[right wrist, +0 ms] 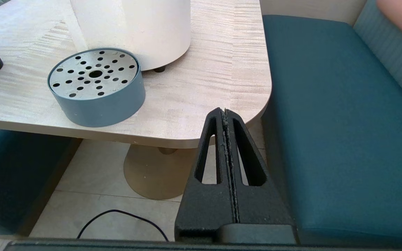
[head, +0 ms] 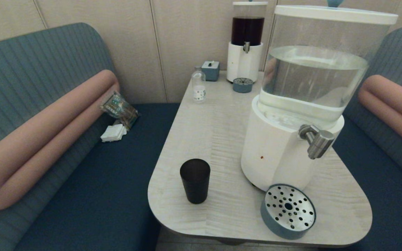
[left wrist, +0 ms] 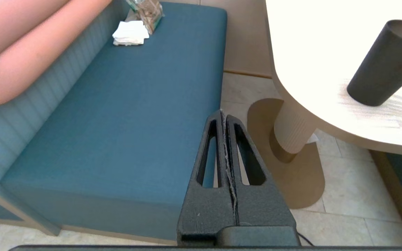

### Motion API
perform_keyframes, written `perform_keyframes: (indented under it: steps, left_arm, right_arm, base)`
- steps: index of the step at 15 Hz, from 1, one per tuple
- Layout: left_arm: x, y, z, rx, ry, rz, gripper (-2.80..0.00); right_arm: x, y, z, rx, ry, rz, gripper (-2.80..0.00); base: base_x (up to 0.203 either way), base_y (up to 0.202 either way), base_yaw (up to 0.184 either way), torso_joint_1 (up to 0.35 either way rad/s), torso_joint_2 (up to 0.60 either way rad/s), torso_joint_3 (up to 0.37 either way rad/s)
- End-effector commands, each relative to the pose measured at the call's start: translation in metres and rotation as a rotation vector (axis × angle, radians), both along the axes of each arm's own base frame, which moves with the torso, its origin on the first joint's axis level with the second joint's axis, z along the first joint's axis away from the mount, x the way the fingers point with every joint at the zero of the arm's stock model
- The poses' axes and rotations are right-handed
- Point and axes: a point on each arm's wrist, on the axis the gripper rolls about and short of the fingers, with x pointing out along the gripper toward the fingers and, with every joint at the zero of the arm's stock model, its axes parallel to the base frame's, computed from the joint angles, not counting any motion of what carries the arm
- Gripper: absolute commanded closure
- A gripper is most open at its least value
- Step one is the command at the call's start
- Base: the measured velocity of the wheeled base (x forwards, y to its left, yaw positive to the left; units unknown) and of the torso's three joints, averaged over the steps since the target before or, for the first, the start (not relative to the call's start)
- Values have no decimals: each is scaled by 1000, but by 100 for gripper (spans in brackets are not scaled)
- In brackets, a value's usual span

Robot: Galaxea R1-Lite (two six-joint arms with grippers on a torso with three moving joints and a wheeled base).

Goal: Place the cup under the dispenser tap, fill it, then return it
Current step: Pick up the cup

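Observation:
The dark tapered cup (head: 195,180) stands upright near the table's front left corner, also seen in the left wrist view as the cup (left wrist: 386,63). The steel dispenser tap (head: 317,141) juts from the big white-based dispenser (head: 274,153) with its clear water tank. Below the tap sits a round blue drip tray (head: 288,211), seen too as the drip tray (right wrist: 96,87). My left gripper (left wrist: 223,112) hangs shut and empty below table height, left of the cup. My right gripper (right wrist: 224,111) is shut and empty just off the table's front right corner. Neither shows in the head view.
A slimmer dark-liquid dispenser (head: 246,42) with its own small drip tray (head: 242,85), a small clear bottle (head: 198,85) and a blue box (head: 210,70) stand at the table's (head: 218,115) far end. Blue benches flank the table; napkins (head: 113,132) and a packet (head: 120,108) lie on the left bench.

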Motion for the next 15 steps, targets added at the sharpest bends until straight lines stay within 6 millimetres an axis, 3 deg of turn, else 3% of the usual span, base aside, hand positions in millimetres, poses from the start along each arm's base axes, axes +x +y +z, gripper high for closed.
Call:
perform_keyframes:
  steps: [1, 11, 13, 15]
  left_arm:
    - [0, 0, 0, -3, -1, -1, 0]
    - [-1, 0, 3, 61, -3, -22, 0]
    - [-8, -1, 25, 53, -63, -60, 0]
    - [-22, -3, 72, 22, -135, -128, 0]
  right_arm:
    - [0, 0, 0, 0, 1, 1, 0]
    - [0, 0, 0, 0, 1, 0, 0]
    - [0, 0, 0, 0, 1, -1, 0]
    - [0, 0, 0, 0, 1, -1, 0]
  base:
    - [0, 0, 0, 0, 0, 0]
    - [0, 0, 0, 0, 0, 0]
    - [0, 0, 0, 0, 0, 0]
    - [0, 0, 0, 0, 0, 0]
